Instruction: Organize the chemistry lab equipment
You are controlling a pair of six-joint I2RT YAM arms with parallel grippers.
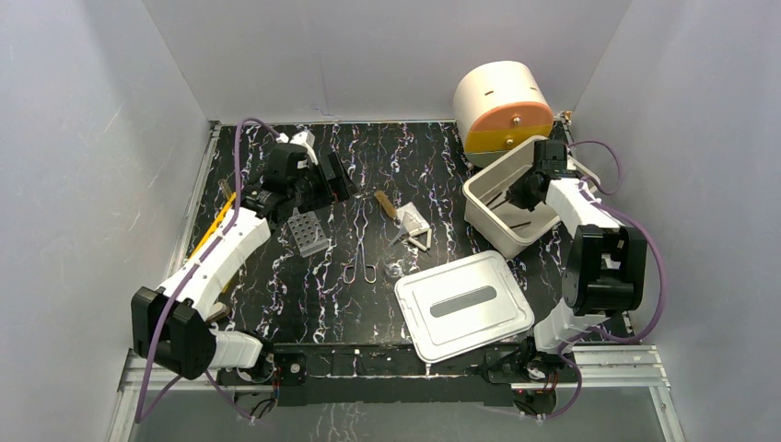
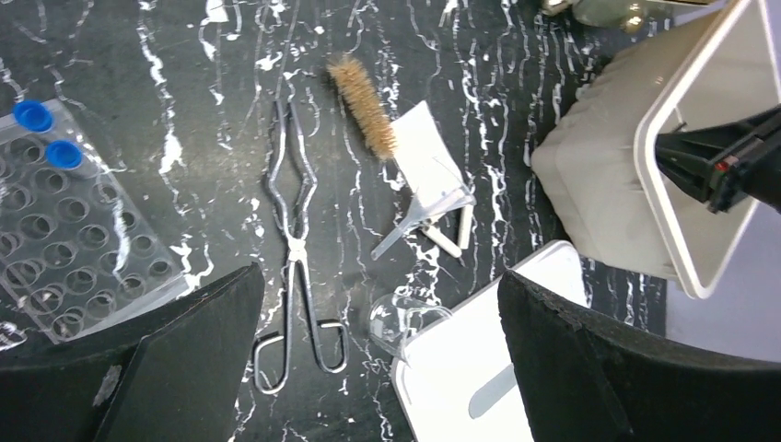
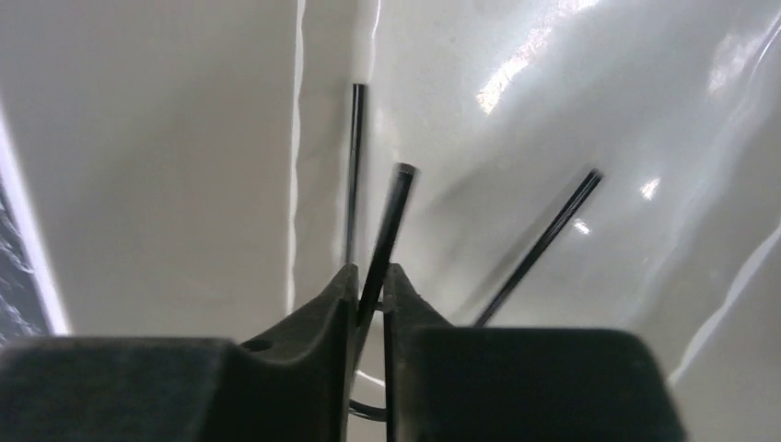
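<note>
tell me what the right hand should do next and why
Probably lift the right hand slightly, straight up: its fingers pinch a thin black rod inside the white bin, and a second black rod lies close, so a sideways pull might snag it.

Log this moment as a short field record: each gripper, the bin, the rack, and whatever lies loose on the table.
left gripper: open, holding nothing, above the loose items
right gripper: shut on black wire loop, inside white bin
bin lid: off, lying flat on the table beside the bin
grey tube rack: two blue-capped tubes at one corner, other holes empty
loose on table: metal tongs, brush, white triangle, small glass piece
</note>
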